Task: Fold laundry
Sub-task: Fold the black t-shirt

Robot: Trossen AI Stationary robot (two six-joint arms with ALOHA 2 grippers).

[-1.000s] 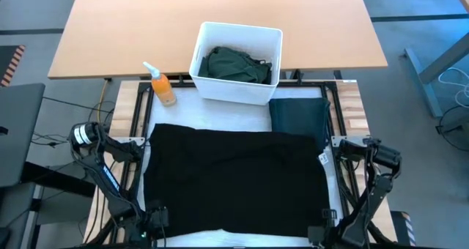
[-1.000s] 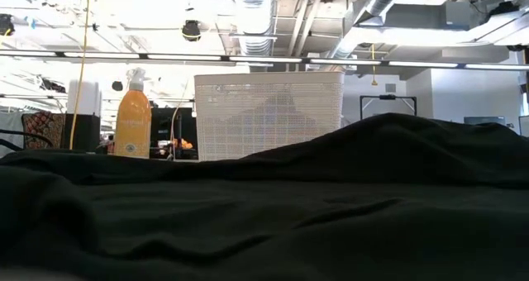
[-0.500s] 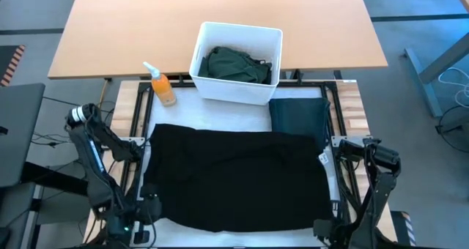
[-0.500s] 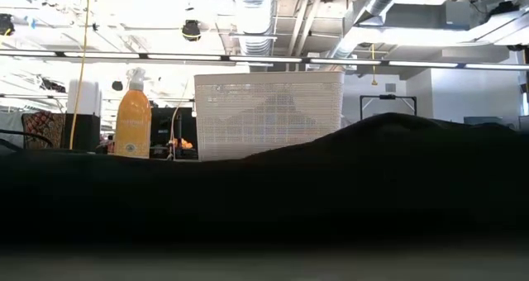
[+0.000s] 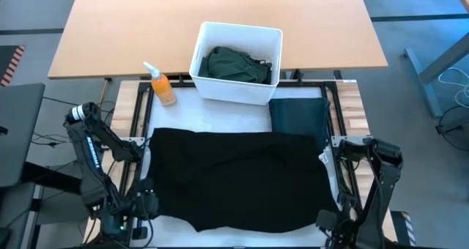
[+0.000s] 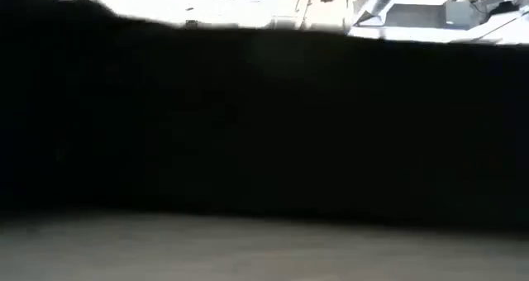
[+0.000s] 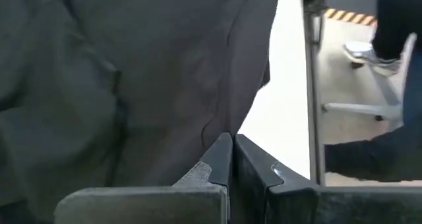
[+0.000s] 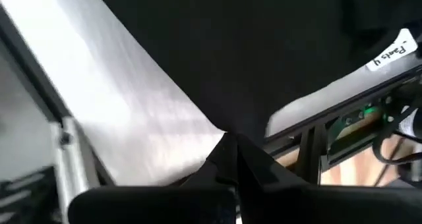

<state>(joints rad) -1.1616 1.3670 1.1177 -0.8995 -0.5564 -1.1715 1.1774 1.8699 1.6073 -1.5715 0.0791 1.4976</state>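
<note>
High view: wide black shirt [image 5: 238,177], rumpled, near edge uneven

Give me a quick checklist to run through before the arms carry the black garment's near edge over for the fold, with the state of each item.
1. Left gripper shut on the black garment: ok, fingers pinch its edge.
2. Right gripper shut on the same garment: ok, cloth runs into the fingertips.
3. Near edge lifted off the table: ok, in the low view the cloth hangs like a curtain.
4. Fold path clear: ok; white bin, spray bottle and folded dark green garment lie beyond the far edge.
5. Cloth smooth: not ok, wrinkles show.
6. Both corners lifted evenly: not ok, the left is higher.
</note>
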